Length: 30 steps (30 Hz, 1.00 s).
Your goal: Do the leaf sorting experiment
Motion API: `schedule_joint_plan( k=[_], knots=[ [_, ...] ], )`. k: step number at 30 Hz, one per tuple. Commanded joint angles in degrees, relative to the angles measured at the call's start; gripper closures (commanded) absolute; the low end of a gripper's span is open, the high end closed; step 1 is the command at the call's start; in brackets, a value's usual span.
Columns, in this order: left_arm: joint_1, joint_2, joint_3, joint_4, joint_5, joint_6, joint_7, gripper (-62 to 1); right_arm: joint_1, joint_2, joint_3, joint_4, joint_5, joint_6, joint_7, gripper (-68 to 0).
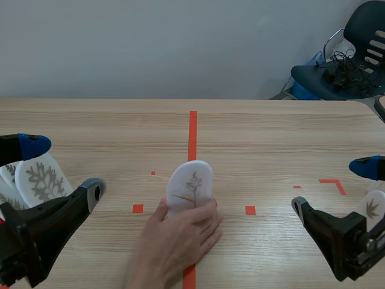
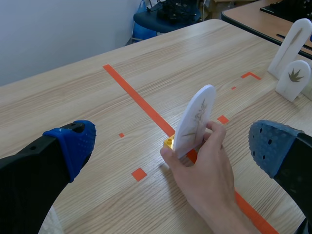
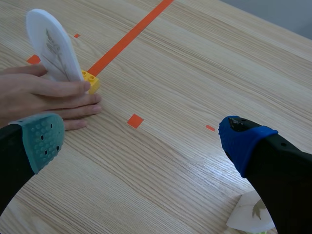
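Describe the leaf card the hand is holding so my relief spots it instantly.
Follow the long orange-red tape line down the table's middle. On it, a person's hand holds a white oval card standing on a yellow block. Unlike the outer cards, it shows a thin, feathery sprig.

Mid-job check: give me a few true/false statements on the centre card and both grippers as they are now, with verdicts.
1. A person's hand holds the centre leaf card upright on the orange tape line. True.
2. The left gripper is shut on that card. False: it is open and holds nothing.
3. A yellow block sits at the card's base. True.
4. The right gripper touches the hand. False: it is open, apart from it.
5. No other leaf cards are in view. False: more cards stand by the left gripper.
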Motion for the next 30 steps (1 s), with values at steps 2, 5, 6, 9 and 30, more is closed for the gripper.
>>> schedule_joint_plan(
  k=[2,5,6,9,30],
  knots=[
    [-0.31,0.13,-0.11,1.07,-0.33,-0.17,-0.63,-62.3,0.55,0.24,0.57,0.9,0.35,-0.22,0.85,-67.9],
    [-0.31,0.13,-0.11,1.07,-0.33,-0.17,-0.63,-62.3,0.55,0.24,0.57,0.9,0.35,-0.22,0.85,-67.9],
    [-0.31,0.13,-0.11,1.07,-0.33,-0.17,-0.63,-62.3,0.55,0.24,0.57,0.9,0.35,-0.22,0.85,-67.9],
    [-0.31,0.13,-0.11,1.07,-0.33,-0.17,-0.63,-62.3,0.55,0.24,0.57,0.9,0.35,-0.22,0.85,-67.9],
    [-0.31,0.13,-0.11,1.07,-0.33,-0.2,-0.59,-62.3,1.05,0.24,0.57,0.9,0.35,-0.22,0.39,-67.9]
  ],
)
